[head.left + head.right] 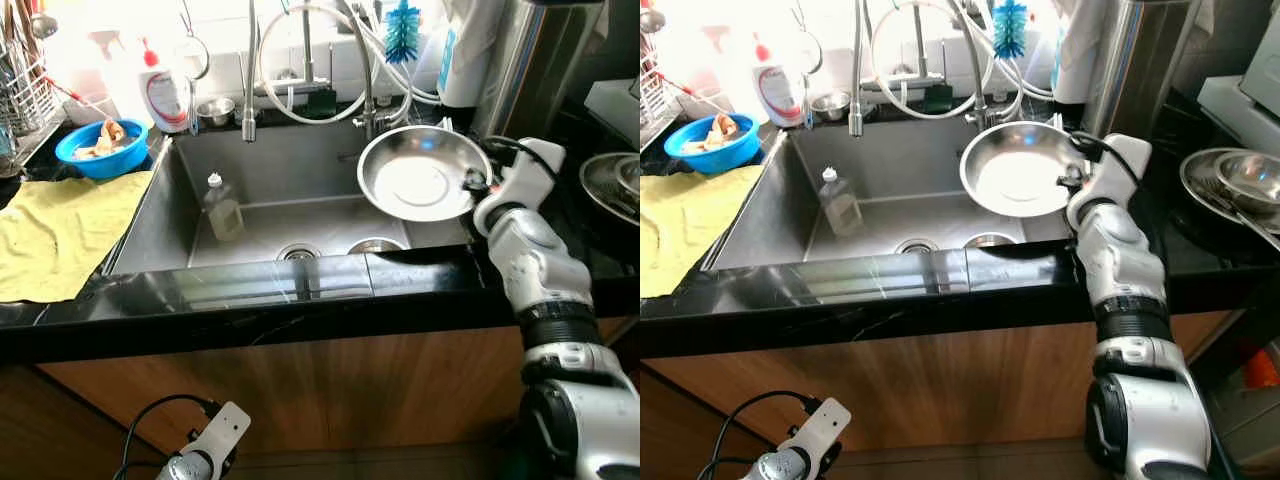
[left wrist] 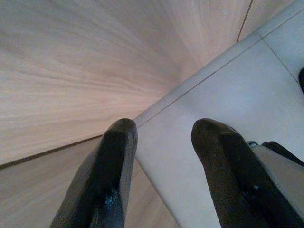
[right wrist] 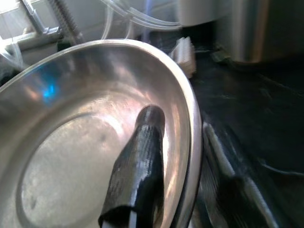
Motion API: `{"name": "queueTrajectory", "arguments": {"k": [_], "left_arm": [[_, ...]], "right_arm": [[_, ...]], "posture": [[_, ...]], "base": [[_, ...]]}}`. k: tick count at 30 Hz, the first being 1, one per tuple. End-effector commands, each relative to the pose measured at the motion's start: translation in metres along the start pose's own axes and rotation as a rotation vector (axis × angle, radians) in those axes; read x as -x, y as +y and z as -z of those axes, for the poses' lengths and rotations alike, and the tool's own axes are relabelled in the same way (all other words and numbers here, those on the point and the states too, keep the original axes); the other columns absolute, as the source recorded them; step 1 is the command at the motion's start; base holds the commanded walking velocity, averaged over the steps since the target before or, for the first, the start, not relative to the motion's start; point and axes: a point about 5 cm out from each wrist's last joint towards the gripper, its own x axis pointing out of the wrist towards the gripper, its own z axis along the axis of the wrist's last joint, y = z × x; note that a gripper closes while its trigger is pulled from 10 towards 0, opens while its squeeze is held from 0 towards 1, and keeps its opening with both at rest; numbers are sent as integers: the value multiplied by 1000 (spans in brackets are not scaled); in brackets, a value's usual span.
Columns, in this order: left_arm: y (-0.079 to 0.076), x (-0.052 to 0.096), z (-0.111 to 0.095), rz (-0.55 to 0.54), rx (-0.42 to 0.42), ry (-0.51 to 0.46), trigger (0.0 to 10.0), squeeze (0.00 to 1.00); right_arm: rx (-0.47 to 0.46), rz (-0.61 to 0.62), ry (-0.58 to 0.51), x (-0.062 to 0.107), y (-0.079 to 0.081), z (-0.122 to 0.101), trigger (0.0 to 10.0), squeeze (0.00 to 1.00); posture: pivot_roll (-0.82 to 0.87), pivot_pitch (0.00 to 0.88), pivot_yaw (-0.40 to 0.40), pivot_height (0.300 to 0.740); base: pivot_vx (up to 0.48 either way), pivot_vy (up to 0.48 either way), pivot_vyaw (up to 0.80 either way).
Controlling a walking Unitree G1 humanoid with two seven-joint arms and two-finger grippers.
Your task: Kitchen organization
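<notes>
Right wrist view is showing the right pincer point(image 3: 190, 166) pinching the rim of a steel bowl point(image 1: 425, 172), one finger point(image 3: 140, 161) lying inside it, over the sink's point(image 1: 290, 215) right side. Left pincer point(image 2: 164, 166) is hanging spread beside the wooden cabinet point(image 2: 71, 71).

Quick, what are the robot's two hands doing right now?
Left gripper: open, holding nothing, hanging by the wooden cabinet.
Right gripper: shut on the steel bowl's rim, above the sink.
</notes>
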Motion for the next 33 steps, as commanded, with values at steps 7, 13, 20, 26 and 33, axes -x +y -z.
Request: {"name": "queueTrajectory", "arguments": {"k": [7, 13, 20, 26, 33], "left_arm": [[3, 1, 3, -18, 23, 11, 10000, 0], [2, 0, 2, -22, 36, 4, 10000, 0], [4, 0, 1, -31, 48, -2, 10000, 0], [3, 1, 2, -31, 49, 0, 10000, 0], [3, 1, 2, -30, 52, -3, 10000, 0]], "right_arm": [[181, -52, -7, -11, 9, -12, 10000, 0], [372, -87, 52, -13, 12, 3, 10000, 0], [420, -124, 69, -13, 15, 8, 10000, 914], [436, -117, 77, -12, 13, 11, 10000, 1000], [422, -102, 44, -13, 12, 5, 10000, 0]], "posture": [[-93, 0, 37, 740], [-73, 0, 25, 740], [-65, 0, 19, 740], [-64, 0, 17, 740], [-64, 0, 15, 740]], "base": [[0, 0, 0], [0, 0, 0], [0, 0, 0], [0, 0, 0], [0, 0, 0]]}}
